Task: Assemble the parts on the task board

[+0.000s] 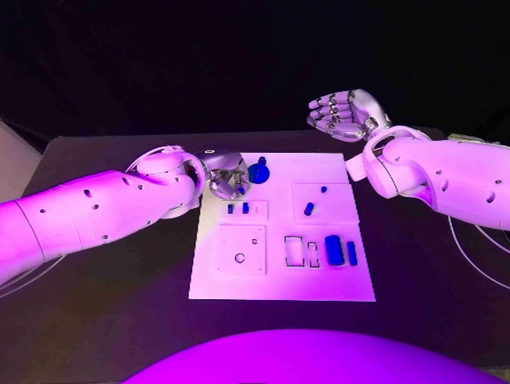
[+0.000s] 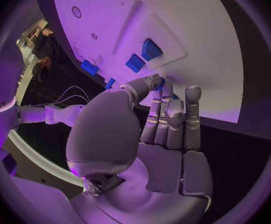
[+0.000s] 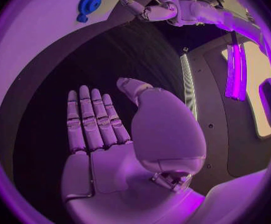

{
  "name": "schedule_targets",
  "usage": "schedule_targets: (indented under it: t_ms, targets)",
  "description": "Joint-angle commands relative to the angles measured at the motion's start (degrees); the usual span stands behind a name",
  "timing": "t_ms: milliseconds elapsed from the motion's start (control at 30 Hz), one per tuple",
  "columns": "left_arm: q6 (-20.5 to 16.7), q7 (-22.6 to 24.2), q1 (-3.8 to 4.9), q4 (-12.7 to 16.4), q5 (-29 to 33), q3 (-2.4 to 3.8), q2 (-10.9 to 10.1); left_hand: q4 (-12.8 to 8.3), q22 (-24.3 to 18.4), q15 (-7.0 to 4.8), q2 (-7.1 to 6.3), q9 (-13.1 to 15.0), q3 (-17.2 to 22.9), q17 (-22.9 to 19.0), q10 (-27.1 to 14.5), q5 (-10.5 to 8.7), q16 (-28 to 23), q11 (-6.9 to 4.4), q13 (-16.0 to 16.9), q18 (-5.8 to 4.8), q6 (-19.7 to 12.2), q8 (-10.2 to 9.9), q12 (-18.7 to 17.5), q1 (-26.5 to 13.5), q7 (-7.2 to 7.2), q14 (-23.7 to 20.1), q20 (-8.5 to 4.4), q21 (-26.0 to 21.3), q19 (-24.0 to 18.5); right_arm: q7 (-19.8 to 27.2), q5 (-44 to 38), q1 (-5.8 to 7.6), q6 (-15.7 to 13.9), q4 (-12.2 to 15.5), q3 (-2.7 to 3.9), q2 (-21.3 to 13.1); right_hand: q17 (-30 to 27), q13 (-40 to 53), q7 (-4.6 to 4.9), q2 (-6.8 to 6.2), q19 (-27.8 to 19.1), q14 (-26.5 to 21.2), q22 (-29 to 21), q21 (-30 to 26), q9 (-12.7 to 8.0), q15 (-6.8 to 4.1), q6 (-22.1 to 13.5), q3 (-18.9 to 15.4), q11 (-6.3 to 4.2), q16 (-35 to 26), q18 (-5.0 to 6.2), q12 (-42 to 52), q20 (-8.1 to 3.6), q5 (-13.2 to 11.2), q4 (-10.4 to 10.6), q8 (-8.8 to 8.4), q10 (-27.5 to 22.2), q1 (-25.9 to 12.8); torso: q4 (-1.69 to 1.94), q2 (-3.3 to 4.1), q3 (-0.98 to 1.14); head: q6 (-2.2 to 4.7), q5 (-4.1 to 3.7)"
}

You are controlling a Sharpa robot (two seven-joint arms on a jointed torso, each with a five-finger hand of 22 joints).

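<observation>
Left hand [image 1: 222,178] pinches blue part [image 1: 259,171] over task board [image 1: 281,284]; right hand [image 1: 345,114] empty, fingers apart.

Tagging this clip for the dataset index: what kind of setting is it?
Looks like a robot lab or demo bench, not a home or factory line: a black table holding a white task board with small blue parts, dark backdrop behind, coloured stage-like light over everything.
</observation>
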Motion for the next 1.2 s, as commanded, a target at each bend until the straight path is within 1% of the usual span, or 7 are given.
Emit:
schedule_targets:
  t_ms: [33, 533, 633, 700, 767, 900, 1200]
  targets:
    - [2.0, -0.4, -0.35, -0.1, -1.0, -0.40, 0.3, 0.0, 0.0, 0.11, 0.14, 0.1, -0.3, 0.2, 0.6, 0.23, 0.4, -0.12, 0.2, -0.07, 0.5, 0.0, -0.2, -0.2, -0.01, -0.3, -0.02, -0.1, -0.2, 0.6, -0.2, -0.03, 0.8, 0.1, 0.02, 0.0, 0.0, 0.0, 2.84, 0.67, -0.4, 0.2, -0.1, 0.0, 0.0, 0.14, 0.4, 0.1, 0.02, -0.1, 0.02, -0.2, -0.16, 0.4, -0.2, -0.32, 0.2, 0.0, 0.06, -0.01, 0.00, 0.00, -0.09]
    - [1.0, -0.5, -0.50, 0.1, -1.3, -0.58, -0.1, -0.2, 0.0, 0.04, 0.13, 0.2, -0.8, 0.4, 0.5, 0.22, 0.7, -0.19, 0.7, -0.03, 0.5, -0.2, 0.1, -0.1, -0.09, -0.4, -0.01, -0.3, -0.3, 0.6, -0.2, -0.07, 0.8, 0.0, 0.02, 0.0, 0.0, 0.0, 2.84, 0.67, -0.4, 0.2, -0.1, 0.0, 0.0, 0.14, 0.4, 0.1, 0.02, -0.1, 0.02, -0.2, -0.16, 0.4, -0.2, -0.32, 0.2, 0.0, 0.03, -0.04, -0.05, 0.00, -0.05]
    - [0.7, -0.6, -0.53, 0.3, -1.3, -0.58, -0.2, -0.2, -0.2, 0.24, 0.14, -0.1, -1.0, 0.3, -0.5, 0.27, 0.9, 0.02, 1.4, -0.03, -0.5, -1.3, 0.5, -0.1, 0.15, -0.6, 0.09, -0.5, -0.5, 0.6, -0.1, -0.09, 0.8, 0.0, 0.02, 0.0, 0.0, 0.0, 2.84, 0.67, -0.4, 0.2, -0.1, 0.0, 0.0, 0.14, 0.4, 0.1, 0.02, -0.1, 0.02, -0.2, -0.16, 0.4, -0.2, -0.32, 0.2, 0.0, 0.04, -0.05, -0.07, 0.00, -0.05]
    - [0.5, -0.7, -0.55, 0.4, -1.1, -0.58, -0.2, -0.2, -0.5, 0.41, -0.07, -0.6, -1.2, -0.4, -1.4, 0.32, 0.9, 0.22, 1.9, 0.06, -2.1, -2.7, 0.7, -0.4, 0.41, -1.2, 0.23, -1.0, -0.9, 0.6, -0.1, -0.10, 0.8, 0.0, 0.02, 0.0, 0.0, 0.0, 2.84, 0.67, -0.4, 0.2, -0.1, 0.0, 0.0, 0.14, 0.4, 0.1, 0.02, -0.1, 0.02, -0.2, -0.16, 0.4, -0.2, -0.32, 0.2, 0.0, 0.05, -0.03, -0.08, 0.00, -0.04]
    - [0.3, -0.8, -0.56, 0.5, -1.0, -0.57, -0.3, -0.1, -0.7, 0.48, -0.40, -1.3, -1.1, -0.8, -2.4, 0.35, 1.0, 0.22, 2.4, 0.13, -4.4, -4.4, 1.0, -0.6, 0.19, -1.6, 0.36, -1.4, -1.1, 0.6, -0.1, -0.11, 0.8, 0.0, 0.02, 0.0, 0.0, 0.0, 2.84, 0.67, -0.4, 0.2, -0.1, 0.0, 0.0, 0.14, 0.4, 0.1, 0.02, -0.1, 0.02, -0.2, -0.16, 0.4, -0.2, -0.32, 0.2, 0.0, 0.07, -0.03, -0.09, 0.00, -0.05]
    - [0.2, -0.8, -0.57, 0.6, -0.8, -0.57, -0.3, -0.1, -0.9, 0.55, -0.66, -1.9, -1.0, -1.0, -3.0, 0.35, 1.1, 0.29, 3.1, 0.16, -6.3, -5.8, 1.5, -0.9, -0.10, -1.9, 0.46, -1.6, -1.2, 0.6, -0.1, -0.12, 0.8, 0.0, 0.02, 0.0, 0.0, 0.0, 2.84, 0.67, -0.4, 0.2, -0.1, 0.0, 0.0, 0.14, 0.4, 0.1, 0.02, -0.1, 0.02, -0.2, -0.16, 0.4, -0.2, -0.32, 0.2, 0.0, 0.04, -0.04, -0.07, 0.00, -0.03]
    - [0.4, -1.2, -0.57, 0.6, -0.6, -0.57, -0.5, 0.0, -1.0, 0.59, -0.82, -2.2, -1.0, -1.3, -3.4, 0.36, 1.2, 0.35, 3.4, 0.18, -7.0, -6.4, 1.7, -1.0, -0.28, -2.1, 0.51, -1.8, -1.2, 0.6, -0.1, -0.15, 0.8, -0.1, 0.02, 0.0, -0.3, 0.0, 2.86, 0.68, -0.4, 0.3, -0.1, 0.0, -0.1, 0.14, 0.5, 0.1, 0.03, -0.1, 0.02, -0.4, -0.15, 0.4, -0.2, -0.41, 0.3, -0.1, 0.04, -0.06, -0.02, 0.00, -0.03]
